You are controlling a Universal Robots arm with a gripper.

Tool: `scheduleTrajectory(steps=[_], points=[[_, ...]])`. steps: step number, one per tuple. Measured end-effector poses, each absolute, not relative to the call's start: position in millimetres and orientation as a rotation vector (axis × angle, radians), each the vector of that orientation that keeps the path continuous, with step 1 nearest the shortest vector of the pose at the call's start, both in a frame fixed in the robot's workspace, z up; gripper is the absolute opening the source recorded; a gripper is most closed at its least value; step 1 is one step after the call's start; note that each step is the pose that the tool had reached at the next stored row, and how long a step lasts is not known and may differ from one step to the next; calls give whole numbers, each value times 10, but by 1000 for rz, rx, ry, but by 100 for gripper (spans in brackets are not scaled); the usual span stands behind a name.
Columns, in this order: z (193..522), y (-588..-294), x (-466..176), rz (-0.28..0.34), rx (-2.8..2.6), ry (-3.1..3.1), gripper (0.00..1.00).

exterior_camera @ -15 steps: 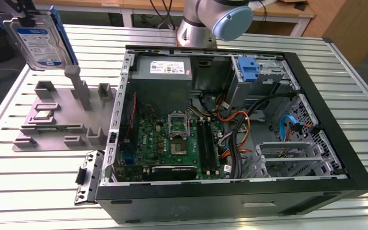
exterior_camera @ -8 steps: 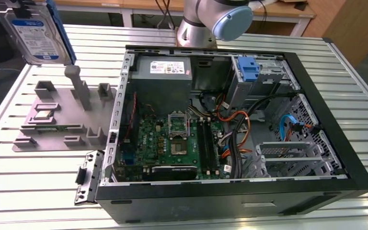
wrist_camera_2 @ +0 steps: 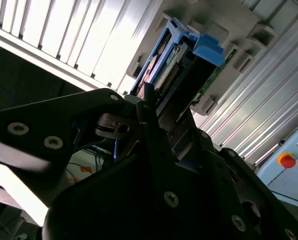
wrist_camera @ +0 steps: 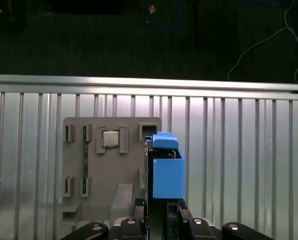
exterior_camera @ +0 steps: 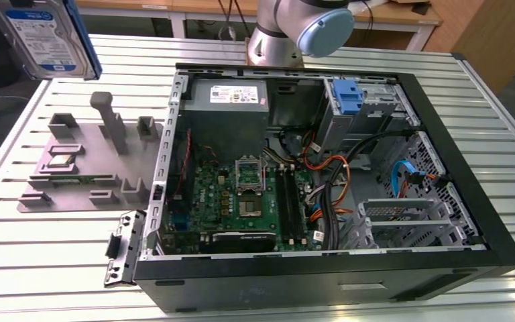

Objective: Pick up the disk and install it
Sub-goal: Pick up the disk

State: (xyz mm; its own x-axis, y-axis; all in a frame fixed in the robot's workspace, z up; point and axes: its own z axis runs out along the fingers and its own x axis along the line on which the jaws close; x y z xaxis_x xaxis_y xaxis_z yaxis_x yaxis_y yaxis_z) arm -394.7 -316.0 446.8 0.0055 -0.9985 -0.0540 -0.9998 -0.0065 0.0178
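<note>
Gripper (wrist_camera: 161,210) is clamped on the disk (wrist_camera: 167,172). In the first wrist view its dark fingers pinch the blue frame from both sides, w/ the drive seen edge-on. In the second wrist view the black gripper body (wrist_camera_2: 161,117) sits close up, disk (wrist_camera_2: 189,65) sticking out past it.

In the exterior view the disk (exterior_camera: 43,37) hangs in the air at the view's upper left, label side showing, clear of the table (exterior_camera: 51,255) and well apart from the PC case (exterior_camera: 483,201).

Surface: slatted aluminium table, long parallel ribs, shiny. Dark floor (wrist_camera: 138,40) beyond its edge w/ loose cables. Wooden cabinet (exterior_camera: 490,33) in the far background. Arm (exterior_camera: 302,27), silver w/ a pale blue cap, stands behind the case. Red button (wrist_camera_2: 287,161) on a pale housing in the second wrist view.

Materials and shapes:
- Disk: flat silver rectangle, white-and-blue label, bright blue plastic frame.
- Fixture plate (exterior_camera: 70,181): matte grey plastic, blocky posts and slots, flat on the table to the exterior view's left of the case.
- Square metal CPU chip (wrist_camera: 109,138) and thin green memory stick (wrist_camera: 85,165) both seated in the plate.
- Case: black, side off, lying open.
- Inside the case: green motherboard (exterior_camera: 231,201), grey power-supply box (exterior_camera: 226,100), blue latch (exterior_camera: 348,97), orange cables (exterior_camera: 329,174).
</note>
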Motion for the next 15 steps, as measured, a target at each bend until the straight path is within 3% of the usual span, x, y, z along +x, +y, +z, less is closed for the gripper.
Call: scheduleTrajectory(steps=[15], points=[[4645,-3160,-3947,79,-2209,2196,35]])
